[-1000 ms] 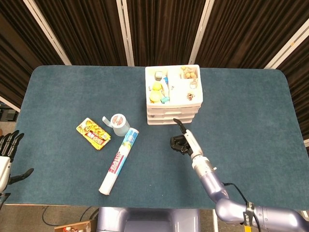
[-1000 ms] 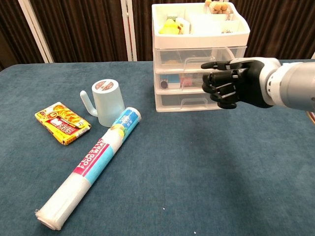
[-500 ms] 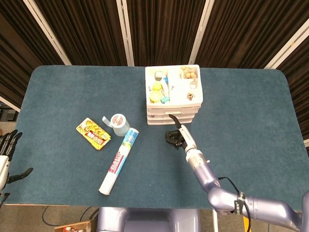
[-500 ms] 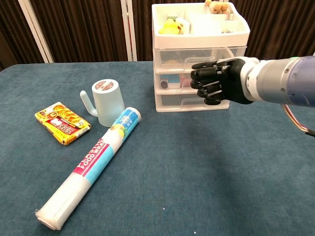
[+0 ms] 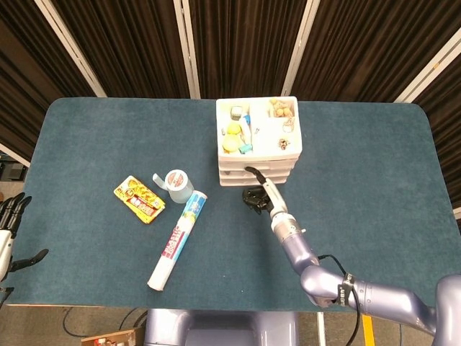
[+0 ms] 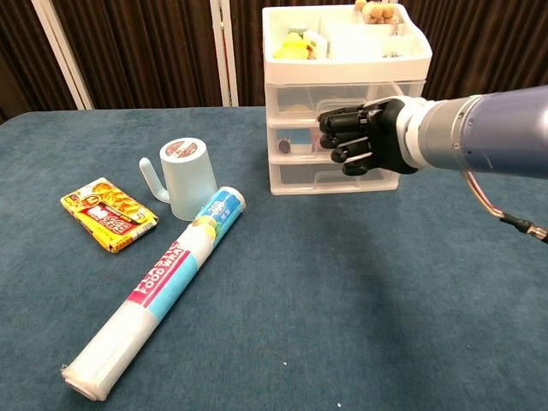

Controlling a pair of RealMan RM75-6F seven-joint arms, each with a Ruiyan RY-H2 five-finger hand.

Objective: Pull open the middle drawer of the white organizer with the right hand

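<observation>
- Reaching in front of the white organizer [image 6: 347,94], my right hand [image 6: 360,137] sits at the level of the middle drawer [image 6: 295,139], its dark fingers curled inward.
- From the chest view the fingers cover the drawer's handle area; I cannot tell whether they have hooked it or only hover just before it, so I cannot say the hand holds anything.
- From the head view the same right hand [image 5: 258,193] lies just off the organizer's [image 5: 258,148] front face, touching or nearly so.
- All three drawers look flush with the frame; the middle one is not pulled out.
- I see the organizer standing near the table's [image 5: 94,137] far edge, about midway along it, its open top tray filled with small items.
- My left hand [image 5: 9,223] is off the table's left edge near the front corner, fingers spread apart and holding nothing.
- A pale blue cup [image 6: 190,175] stands upside down left of the organizer, well apart from it.
- A rolled bag package [image 6: 158,289] lies slantwise toward the front edge, its upper end touching the cup.
- A yellow snack packet [image 6: 109,213] lies flat just beside the cup's left.
</observation>
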